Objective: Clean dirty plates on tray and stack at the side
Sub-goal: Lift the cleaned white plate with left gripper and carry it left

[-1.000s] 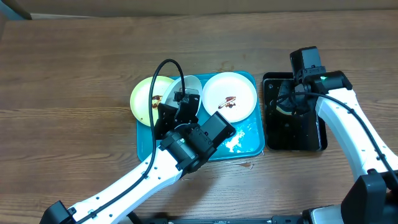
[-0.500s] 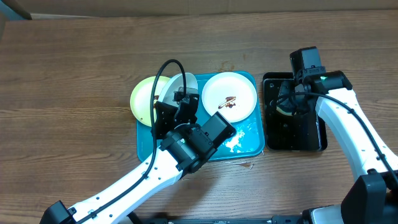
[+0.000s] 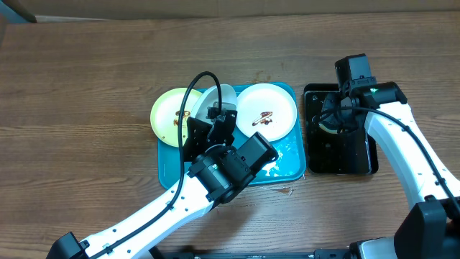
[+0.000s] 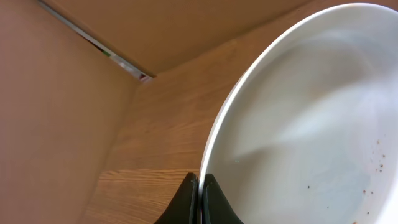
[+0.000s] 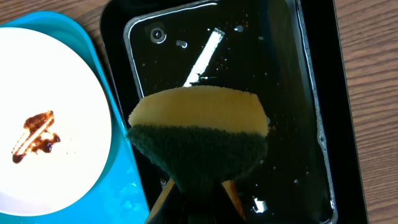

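Over the turquoise tray (image 3: 286, 170), my left tool (image 4: 199, 186) is pressed together on the rim of the middle white plate (image 4: 311, 124), pinching its edge. In the last second this plate has tipped up steeper, then swung slightly to the right. It now stands tilted high above the tray, between the pale yellow-green plate (image 3: 169, 115) and the other white plate (image 3: 266, 109). More of the yellow-green plate shows now, including its brown smear.

I judge the lifted plate is being taken away to be set down; only faint specks show on it. My left arm reaches in from the near edge of the counter (image 3: 86, 72).

My right arm has not moved. Its tool (image 5: 198, 190) pinches a yellow-and-green sponge (image 5: 199, 130) above the glossy black tray (image 5: 298, 93). Nothing is stacked at the side yet.
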Tool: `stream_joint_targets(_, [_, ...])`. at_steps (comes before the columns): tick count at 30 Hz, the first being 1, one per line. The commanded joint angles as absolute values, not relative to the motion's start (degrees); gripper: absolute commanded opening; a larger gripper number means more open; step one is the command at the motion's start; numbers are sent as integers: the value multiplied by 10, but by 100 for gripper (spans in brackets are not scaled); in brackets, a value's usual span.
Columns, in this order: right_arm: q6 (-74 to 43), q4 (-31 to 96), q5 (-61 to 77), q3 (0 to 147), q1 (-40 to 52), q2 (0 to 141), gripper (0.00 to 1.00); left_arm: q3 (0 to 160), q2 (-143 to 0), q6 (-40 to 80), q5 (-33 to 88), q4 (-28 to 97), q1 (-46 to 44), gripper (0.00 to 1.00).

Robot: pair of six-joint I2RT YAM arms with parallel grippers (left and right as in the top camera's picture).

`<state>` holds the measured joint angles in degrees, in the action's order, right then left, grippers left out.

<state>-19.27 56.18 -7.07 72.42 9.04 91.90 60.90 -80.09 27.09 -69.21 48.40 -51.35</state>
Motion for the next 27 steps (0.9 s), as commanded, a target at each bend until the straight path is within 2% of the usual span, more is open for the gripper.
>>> stream_joint_targets(1, [-191,559,-79,723,89,915,4,617,-789,274,-655,489,-503,4])
stream_joint_targets(6, [-191,548,-74,726,82,915,4,630,-789,274,-505,512,-423,4])
stream_joint_targets(11, [-156,527,3,731,51,915,4,663,-789,253,-364,532,-308,4])
stream_joint_targets(16, [-93,522,91,731,20,915,4,696,-789,214,-222,540,-171,4])
stream_joint_targets(20, [-89,515,104,731,-7,915,4,707,-789,199,-101,540,-27,4])
stream_joint_targets(27, [-59,484,104,730,-24,918,4,706,-791,224,-40,541,185,4])
